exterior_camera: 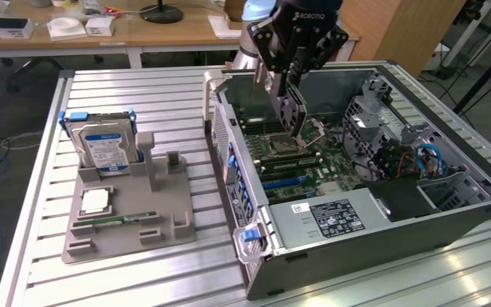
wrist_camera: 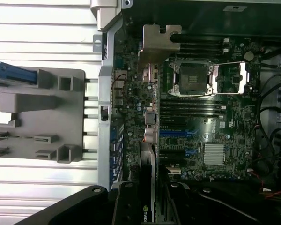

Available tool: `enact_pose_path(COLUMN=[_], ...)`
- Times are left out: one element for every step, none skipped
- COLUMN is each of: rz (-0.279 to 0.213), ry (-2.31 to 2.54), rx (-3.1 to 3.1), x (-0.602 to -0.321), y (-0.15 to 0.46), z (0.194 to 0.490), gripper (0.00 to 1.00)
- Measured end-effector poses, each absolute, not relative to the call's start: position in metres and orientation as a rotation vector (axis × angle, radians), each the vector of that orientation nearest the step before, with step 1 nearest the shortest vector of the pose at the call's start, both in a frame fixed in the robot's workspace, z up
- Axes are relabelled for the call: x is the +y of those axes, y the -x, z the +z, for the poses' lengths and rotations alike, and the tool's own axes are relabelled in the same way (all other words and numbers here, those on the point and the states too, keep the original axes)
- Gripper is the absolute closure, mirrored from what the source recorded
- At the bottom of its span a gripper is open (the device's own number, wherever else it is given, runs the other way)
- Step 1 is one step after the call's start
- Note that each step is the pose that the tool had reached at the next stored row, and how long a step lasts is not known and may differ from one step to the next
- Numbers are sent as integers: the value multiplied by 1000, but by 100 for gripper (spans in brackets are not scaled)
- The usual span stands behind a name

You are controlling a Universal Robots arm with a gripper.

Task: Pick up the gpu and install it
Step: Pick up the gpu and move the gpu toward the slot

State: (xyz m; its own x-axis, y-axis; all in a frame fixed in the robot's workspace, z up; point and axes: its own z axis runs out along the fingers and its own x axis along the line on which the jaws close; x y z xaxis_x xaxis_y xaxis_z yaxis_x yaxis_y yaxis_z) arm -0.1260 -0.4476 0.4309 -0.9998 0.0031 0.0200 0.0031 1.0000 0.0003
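Closest to the wrist camera are the gripper's point(wrist_camera: 149, 202) dark fingers, clamped on the gpu point(wrist_camera: 148, 159). We see the card edge-on, running away from the lens to its silver bracket point(wrist_camera: 158, 42) at the far end. From the exterior view we find it hanging inside the open computer case point(exterior_camera: 382, 249), above the motherboard point(exterior_camera: 314, 166) and apart from it, over the region by the CPU socket point(wrist_camera: 194, 77).

We judge the pick finished and the install in hand: the card is carried over the board, not seated. Seating would call for its connector edge lined up along one of the blue slots point(wrist_camera: 178, 133), with the bracket against the case's rear wall point(wrist_camera: 105, 122); how close that alignment is, we cannot tell.

Room is tight toward the rear wall, just beside the card. The small heatsink point(wrist_camera: 214, 153) and the cables point(exterior_camera: 429, 160) lie well apart. Outside the case, the grey fixture point(exterior_camera: 126, 217) and hard drive point(exterior_camera: 100, 144) stand clear on the slatted table point(exterior_camera: 143, 96).
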Motion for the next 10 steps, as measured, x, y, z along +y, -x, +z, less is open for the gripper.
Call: enact_pose_path(rz=[0,0,0,0,0,0,0,0,0,0], ry=[3,2,1,0,-2,-3,-4,-5,-6,-7], rx=[-3122,-3122,-3122,-3122,-3122,-3122,-3122,-3122,-3122,-3122], x=[-448,-448,-448,-448,-448,-448,-447,-447,-447,-447], y=[125,124,123,122,121,120,119,118,117,116], z=[431,431,431,431,431,431,431,431,431,431], gripper=[74,74,74,74,74,74,74,74,74,74])
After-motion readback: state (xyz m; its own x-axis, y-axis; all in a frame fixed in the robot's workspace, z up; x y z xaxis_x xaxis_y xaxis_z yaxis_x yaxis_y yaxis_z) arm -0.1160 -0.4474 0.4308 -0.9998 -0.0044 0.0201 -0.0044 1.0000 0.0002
